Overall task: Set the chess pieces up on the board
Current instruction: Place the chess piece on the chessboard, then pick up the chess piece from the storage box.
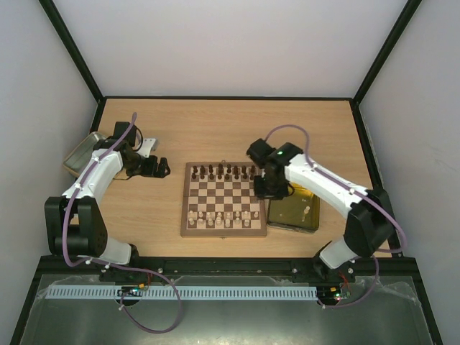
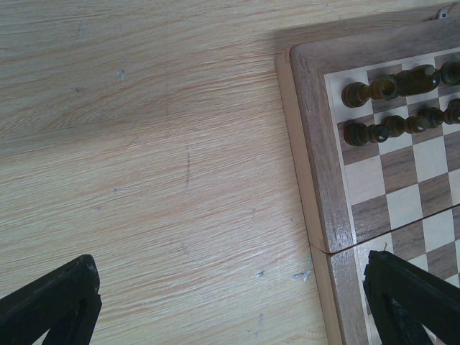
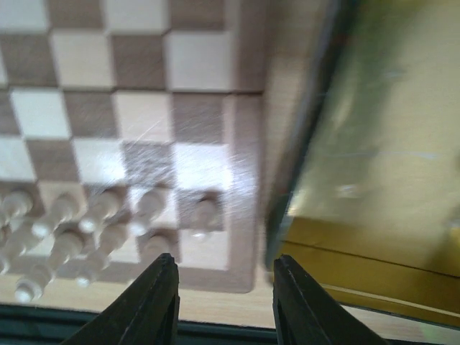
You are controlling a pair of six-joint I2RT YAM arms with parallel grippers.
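The board (image 1: 223,200) lies mid-table. Dark chess pieces (image 1: 226,172) fill its two far rows and cream chess pieces (image 1: 223,218) stand on its near rows. My right gripper (image 1: 263,190) hovers over the board's right edge. In the right wrist view it (image 3: 224,291) is open and empty, above the border by the cream pieces (image 3: 205,213), with the corner square next to them bare. My left gripper (image 1: 159,169) is wide open over bare table left of the board. In its wrist view, that gripper (image 2: 230,309) looks down on the board's corner (image 2: 316,144) and dark pieces (image 2: 388,86).
A shallow yellowish tray (image 1: 293,214) sits right of the board with a cream piece (image 1: 306,210) in it; its rim (image 3: 309,144) is blurred in the right wrist view. Another tray (image 1: 77,154) lies at the far left behind the left arm.
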